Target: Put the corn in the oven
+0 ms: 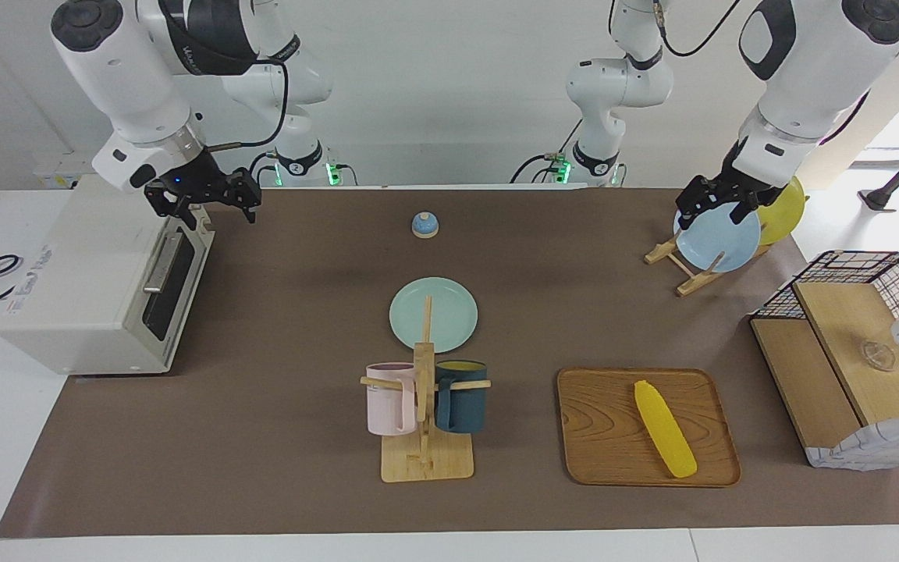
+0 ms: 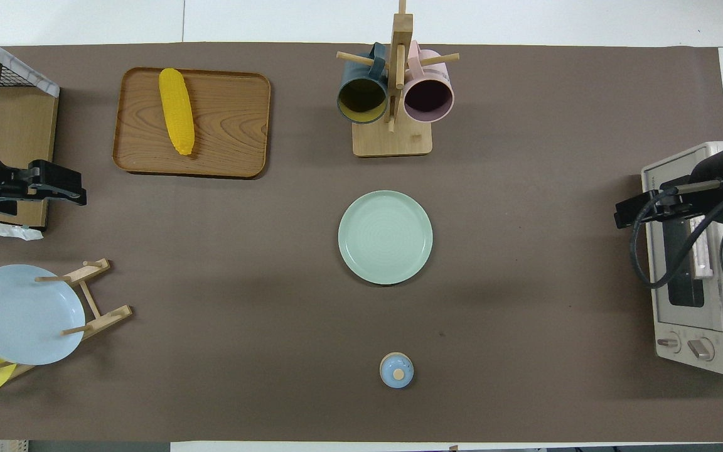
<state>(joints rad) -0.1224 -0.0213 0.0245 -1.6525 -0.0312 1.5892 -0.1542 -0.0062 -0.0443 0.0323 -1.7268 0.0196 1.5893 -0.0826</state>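
Clock laid on the table as the facing view shows it, 12 toward the robots. Oven (image 1: pixel 83 289) at 9 o'clock, at the right arm's end of the brown mat (image 1: pixel 262 437), door shut, bar handle (image 1: pixel 161 263) on it. Right gripper (image 1: pixel 218 215) up in the air over the oven's top front corner at about 10, fingers spread, released, nothing in it. Small blue bell (image 1: pixel 424 225) at 12, close to the robots. Green plate (image 1: pixel 453 320) flat at the clock's centre, bare. Wooden mug rack (image 1: pixel 427 462) at 6, just farther from the robots than the green plate, with a pink mug (image 1: pixel 389 410) and a dark blue mug (image 1: pixel 461 406) hung on its pegs, one on each side of the post. Wooden tray (image 1: pixel 605 437) at about 5, beside the mug rack toward the left arm's end. Corn (image 1: pixel 665 428) lies flat on the tray, off-centre toward the left arm's end, long axis roughly 11-to-5, untouched, well apart from the oven and from both grippers. Plate rack (image 1: pixel 691 281) at 2, holding a blue plate (image 1: pixel 719 242) and a yellow plate (image 1: pixel 785 212) on edge. Left gripper (image 1: pixel 715 217) in the air near that rack, fingers spread, released, empty. Wooden box with a wire basket (image 1: pixel 847 343) at 3 to 4, at the left arm's end.
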